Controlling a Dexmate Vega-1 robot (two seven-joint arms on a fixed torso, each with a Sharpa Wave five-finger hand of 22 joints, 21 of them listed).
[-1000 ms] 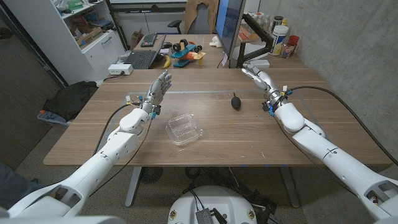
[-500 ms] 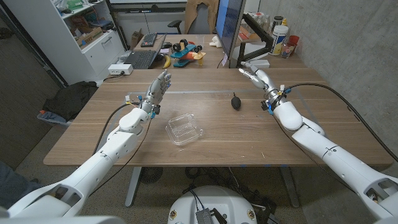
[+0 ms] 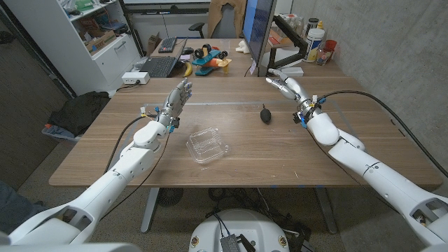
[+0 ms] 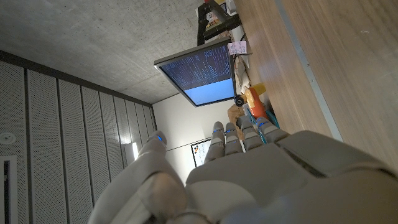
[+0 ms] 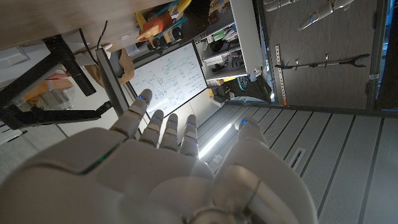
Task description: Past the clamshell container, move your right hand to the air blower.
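Observation:
A clear plastic clamshell container (image 3: 208, 145) sits open near the table's middle. Beyond it and to the right lies the small black air blower (image 3: 265, 113). My right hand (image 3: 288, 87) hovers open past the blower to the right, fingers stretched toward the table's far edge and holding nothing. It appears from behind as right hand (image 5: 174, 168). On the left side my left hand (image 3: 176, 101) is raised above the table with straight fingers and holds nothing, seen from the back as left hand (image 4: 249, 168).
A small cable connector sits on my left wrist above the wooden table. A monitor on a black arm (image 3: 262, 31) stands at the far edge. Behind are another desk with a laptop (image 3: 161, 66), toys and shelves.
My right hand has drifted a little leftward, toward the far edge above the air blower. The left hand, container and blower have stayed put.

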